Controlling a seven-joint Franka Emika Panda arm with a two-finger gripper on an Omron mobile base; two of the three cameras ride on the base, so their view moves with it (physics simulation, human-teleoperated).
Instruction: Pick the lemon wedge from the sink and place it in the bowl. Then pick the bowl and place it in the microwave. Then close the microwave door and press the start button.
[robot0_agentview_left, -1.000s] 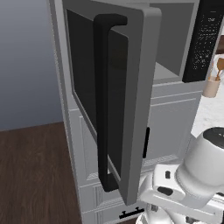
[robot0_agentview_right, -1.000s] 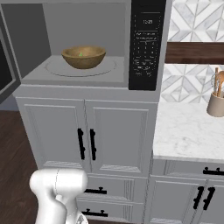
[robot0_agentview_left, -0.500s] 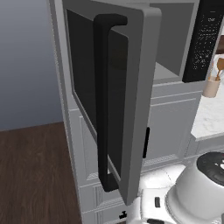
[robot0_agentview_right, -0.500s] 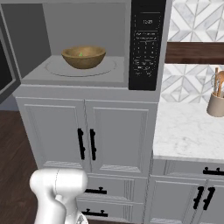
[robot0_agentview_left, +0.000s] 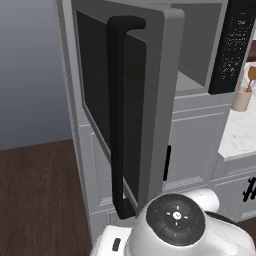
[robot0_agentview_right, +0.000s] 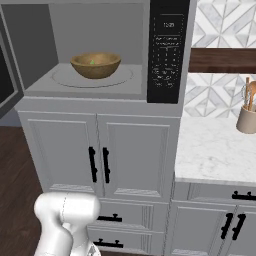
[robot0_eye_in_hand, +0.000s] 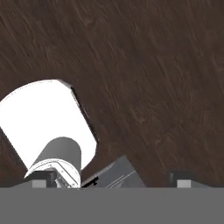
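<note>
- Microwave door (robot0_agentview_left: 127, 105): swung wide open at left, black bar handle facing out.
- Bowl (robot0_agentview_right: 95, 65): seated inside the microwave (robot0_agentview_right: 95, 50) cavity, lemon wedge (robot0_agentview_right: 92, 62) inside it.
- Utensil crock (robot0_agentview_right: 247, 119): on the marble counter (robot0_agentview_right: 215, 150), far right.
- Gripper (robot0_eye_in_hand: 111, 181): points at the dark wood floor (robot0_eye_in_hand: 148, 74); finger spacing cannot be determined.

Folded low, white Franka arm (robot0_agentview_right: 65, 220); two-finger gripper (robot0_eye_in_hand: 111, 179) pointing downward, dark fingertips (robot0_eye_in_hand: 181, 177) set wide apart.

Brown wooden bowl (robot0_agentview_right: 95, 65) sits upright inside the microwave (robot0_agentview_right: 95, 50); microwave door (robot0_agentview_left: 127, 107) swung wide open.
</note>
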